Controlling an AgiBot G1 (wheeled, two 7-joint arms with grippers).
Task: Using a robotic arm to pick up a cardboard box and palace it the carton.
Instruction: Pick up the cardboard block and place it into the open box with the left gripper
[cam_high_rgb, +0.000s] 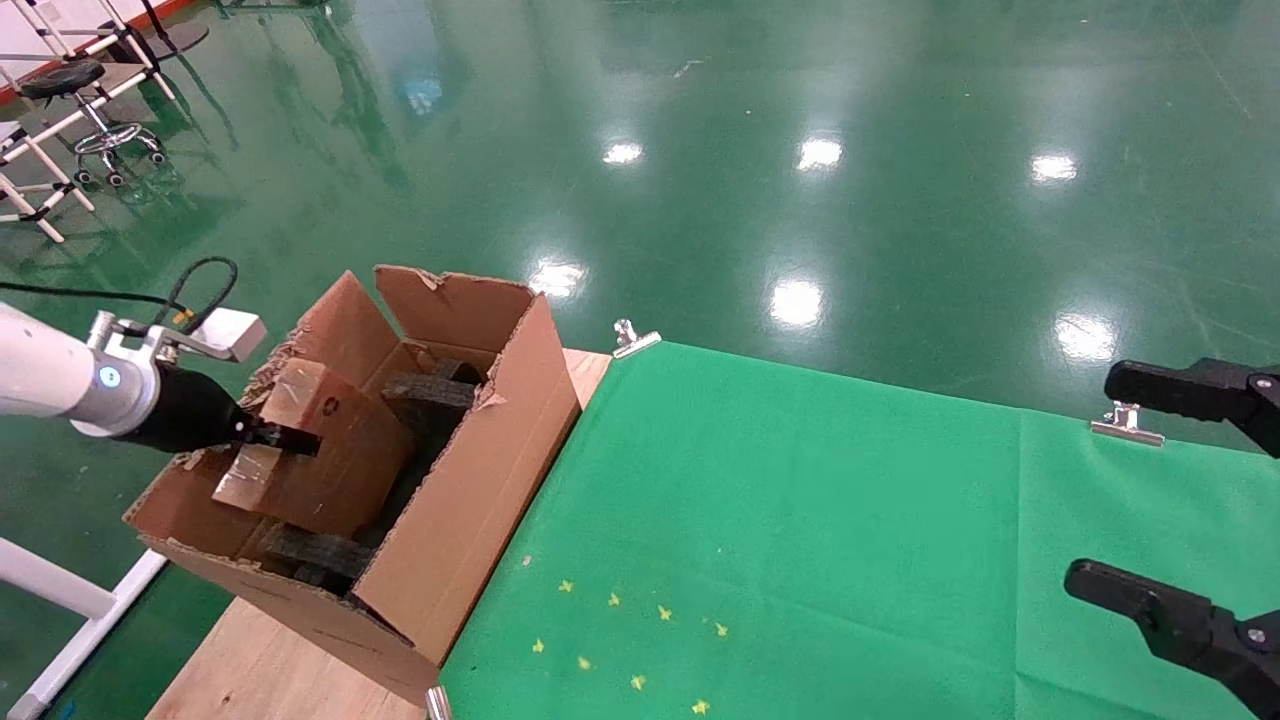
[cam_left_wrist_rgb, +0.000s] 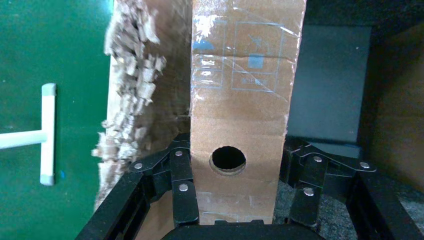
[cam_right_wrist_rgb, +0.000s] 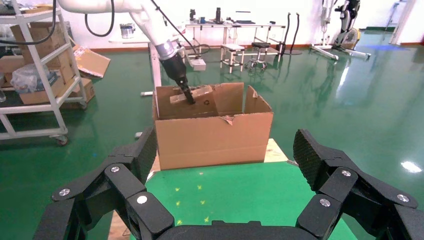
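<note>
Cardboard box: one cardboard box (cam_high_rgb: 320, 455), reddish-brown and glossy with tape, sits tilted in the carton's open top, at about 8 o'clock in the head view.
Markings: a small recycling mark on its broad side face; faint blue printed panels under the tape in the left wrist view (cam_left_wrist_rgb: 240, 90), too faint to read; a round hole lower down the narrow face.
Left gripper: the left gripper (cam_high_rgb: 275, 437) on the robotic arm (cam_high_rgb: 60, 385) is clamped on the box, fingers (cam_left_wrist_rgb: 182, 185) pressed against both sides.
Carton: one carton (cam_high_rgb: 480, 480), flaps upright, left-side edge ragged and torn; dark foam pieces (cam_high_rgb: 430, 390) lie inside beside the box.
Right gripper: the right gripper (cam_right_wrist_rgb: 225, 172) hangs at 4 o'clock, jaws spread wide with nothing between them.
Table: the carton stands at the wooden left end; green cloth (cam_high_rgb: 800, 540) covers the rest, bare apart from small yellow star marks (cam_high_rgb: 620, 640) at 6 o'clock.
Clips: two metal clips (cam_high_rgb: 634, 338) on the cloth's far edge.
</note>
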